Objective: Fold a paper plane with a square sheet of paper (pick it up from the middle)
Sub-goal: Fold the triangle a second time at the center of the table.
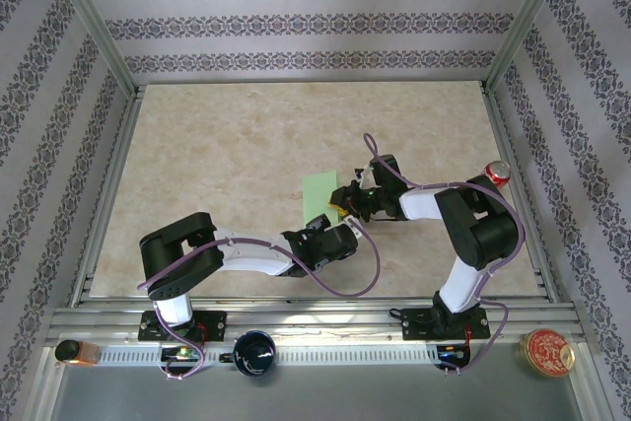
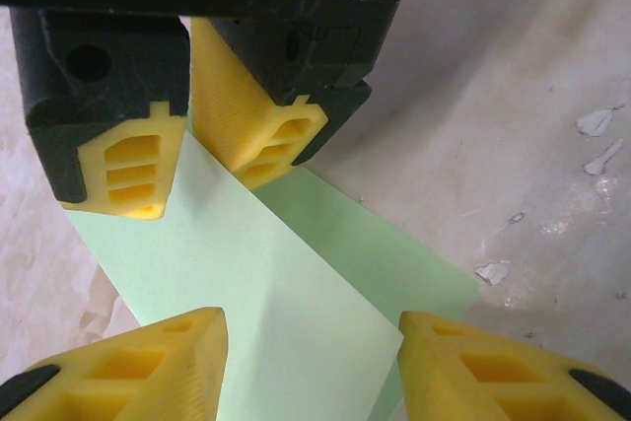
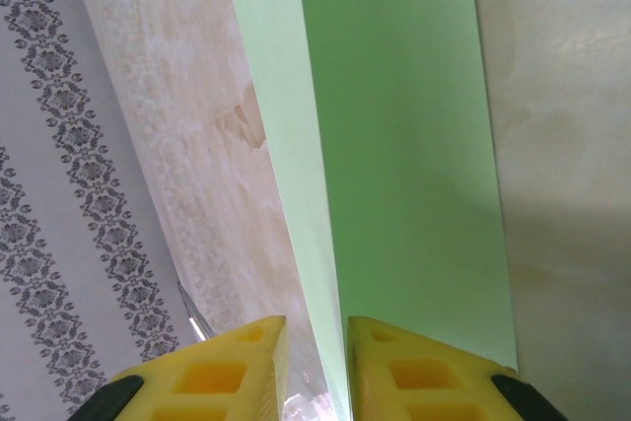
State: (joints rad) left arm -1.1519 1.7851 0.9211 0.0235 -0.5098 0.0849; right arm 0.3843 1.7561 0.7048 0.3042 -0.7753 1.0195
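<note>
We see a light-green sheet of paper (image 1: 317, 191) near the middle of a pale marbled table (image 1: 217, 175), just ahead of where the two grippers meet. From above it reads as a short rectangle. Its long axis runs from the near side toward the far wall, and its near end sits at the grippers. In the right wrist view the paper (image 3: 404, 145) stretches straight away from the fingers as a long strip with a crease down its length. A darker green panel lies flat on the table, and a paler flap along its left edge appears to stand up from the crease. The surface is plain and smooth, with clean straight edges. The right gripper (image 1: 345, 206) has its yellow jaws nearly together, around the near end of the paper at the crease (image 3: 315, 362) but not yet pinching it. In the left wrist view the paper (image 2: 286, 283) runs diagonally, one layer over another. There the right gripper (image 2: 202, 160) comes down onto its far edge. The left gripper (image 2: 311, 362) has its jaws spread wide, the paper lying between and below them, and we see no grip on it. From above, the left gripper (image 1: 330, 229) sits just near of the paper.
</note>
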